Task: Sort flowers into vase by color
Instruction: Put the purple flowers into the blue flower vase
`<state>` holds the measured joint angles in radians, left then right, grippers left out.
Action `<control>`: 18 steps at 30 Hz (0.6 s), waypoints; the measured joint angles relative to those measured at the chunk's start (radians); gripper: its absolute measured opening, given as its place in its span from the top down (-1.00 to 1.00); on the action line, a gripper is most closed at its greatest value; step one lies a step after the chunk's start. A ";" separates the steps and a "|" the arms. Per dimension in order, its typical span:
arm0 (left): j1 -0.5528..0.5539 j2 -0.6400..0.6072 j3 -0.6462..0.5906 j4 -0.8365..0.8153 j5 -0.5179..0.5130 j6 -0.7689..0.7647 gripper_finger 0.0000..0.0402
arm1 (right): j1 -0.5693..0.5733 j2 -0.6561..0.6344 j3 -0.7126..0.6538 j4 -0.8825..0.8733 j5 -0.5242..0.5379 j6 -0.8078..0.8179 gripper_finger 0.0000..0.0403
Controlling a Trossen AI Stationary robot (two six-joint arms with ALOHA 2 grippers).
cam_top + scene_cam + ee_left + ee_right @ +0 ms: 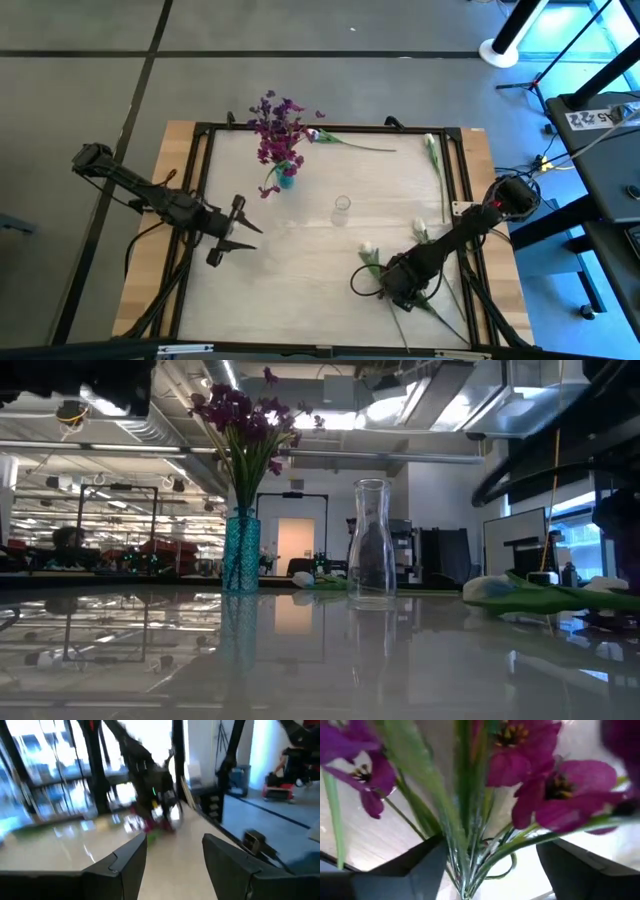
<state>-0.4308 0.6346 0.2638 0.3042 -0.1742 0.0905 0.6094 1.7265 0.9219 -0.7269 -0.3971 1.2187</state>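
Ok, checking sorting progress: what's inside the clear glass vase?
The clear glass vase looks empty, seen right through. The purple flowers stand in the blue vase, whose textured glass hides their lower stems.

Tabletop (300, 290) centre and 6–8 o'clock sector bare, open passage. Obstacles: blue vase (287, 179) with purple flowers (277, 128) at 11 o'clock; clear glass vase (342, 209) upright at centre. White tulip stems (434, 160) lie along the 2–3 o'clock edge, another (345, 141) at 12. Right claw (396, 290) low at 5 o'clock among loose stems. Left claw (240, 228) at 9, fingers apart, with a clear lane toward centre.
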 joint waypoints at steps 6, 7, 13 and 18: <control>0.043 0.000 0.000 0.142 -0.003 0.196 0.05 | 0.001 0.004 0.014 -0.059 0.032 -0.020 0.16; 0.052 0.000 0.000 0.154 -0.002 0.212 0.05 | 0.007 -0.001 0.020 -0.060 0.053 -0.021 0.31; 0.109 0.000 0.000 0.167 -0.003 0.251 0.05 | 0.032 -0.137 0.067 -0.046 0.264 -0.046 0.90; 0.115 0.000 0.000 0.124 -0.002 0.235 0.05 | 0.017 -0.349 0.104 -0.049 0.600 -0.131 0.79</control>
<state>-0.3159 0.6346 0.2642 0.4280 -0.1759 0.3255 0.6265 1.3771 1.0259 -0.7754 0.2025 1.0876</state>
